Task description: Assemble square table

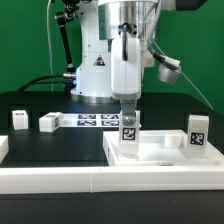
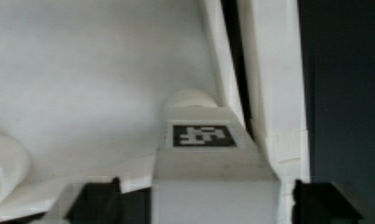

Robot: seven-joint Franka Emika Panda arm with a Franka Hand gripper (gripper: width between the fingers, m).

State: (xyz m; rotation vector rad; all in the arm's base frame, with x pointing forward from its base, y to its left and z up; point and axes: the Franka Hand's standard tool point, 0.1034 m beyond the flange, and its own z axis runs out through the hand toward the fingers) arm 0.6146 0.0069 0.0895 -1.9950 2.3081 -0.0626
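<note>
1. Nearest, a long white rail (image 1: 90,182) lies across the front of the black counter (image 1: 60,145).
2. Just behind it, toward the exterior view's right, sits the square table top (image 1: 165,155), rim up.
3. A tagged leg post (image 1: 128,136) stands upright on the top near its left end; the wrist view shows the tag on it (image 2: 205,135).
4. The jaws stand apart, one on each side of that post's upper end, with the arm straight above.
5. A second leg post (image 1: 197,133) stands upright at the top's right side.
6. Farther back on the left rest a third leg post (image 1: 48,122) and a fourth leg post (image 1: 20,120), apart from each other.
7. The marker board (image 1: 98,120) lies beyond, before the robot base (image 1: 95,70).
</note>
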